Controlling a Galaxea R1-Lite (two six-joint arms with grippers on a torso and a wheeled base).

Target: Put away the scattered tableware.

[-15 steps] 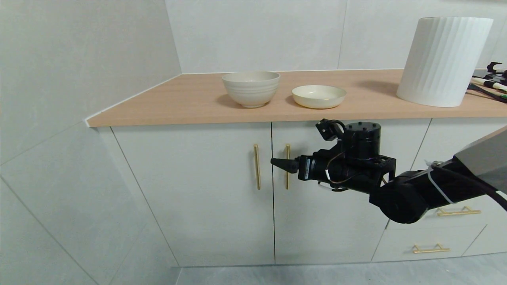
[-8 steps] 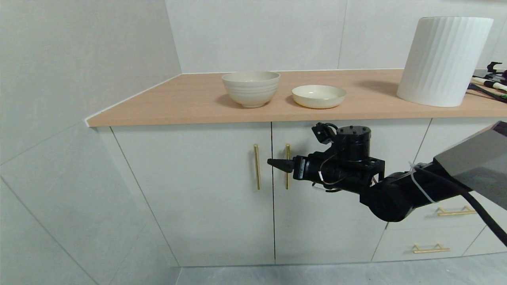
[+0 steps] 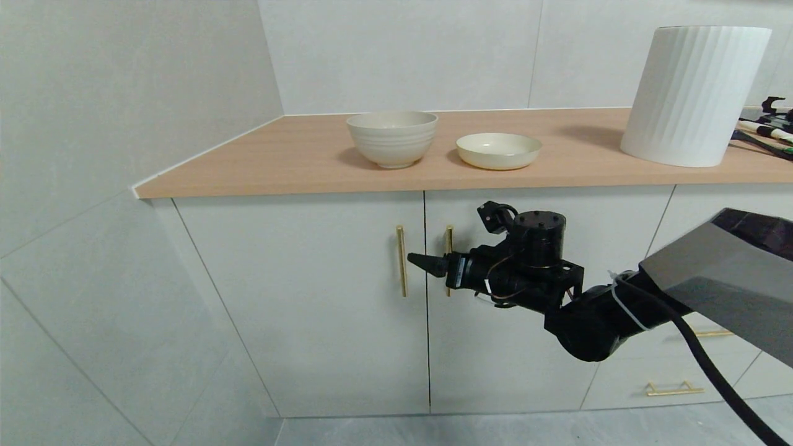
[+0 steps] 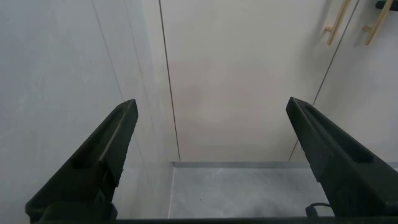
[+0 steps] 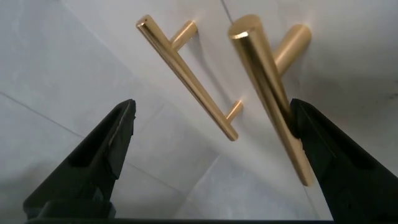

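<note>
Since both doors are shut, the step in hand looks to be opening the cabinet before any dish moves.

Right gripper (image 3: 420,261) hangs level with the right door handle (image 3: 449,248). Its tips lie across the handle's front and point at the left door handle (image 3: 402,260). Fingers are spread wide, nothing held. Seen from the wrist, the handle sits close to one finger, not centred.

Left gripper (image 4: 211,162) is also spread wide and empty, low and well to the left of the handle, facing the cabinet foot and floor.

To do it well, I'd judge:
- Centre the bar between the fingers.
- Push in until they pass either side, then close on its middle.
- Pull along the door's arc, not straight back.

Risk: the two bars stand close together, so both could be caught.

Above the handle, on the countertop (image 3: 279,164): bowl (image 3: 393,138) up and slightly left, shallow dish (image 3: 499,150) up and right, the two apart. A ribbed white cylinder (image 3: 694,93) stands farther right.

Change over the last second: the right gripper's tips have crept farther left past the handle and a little lower. The tableware has not moved.
</note>
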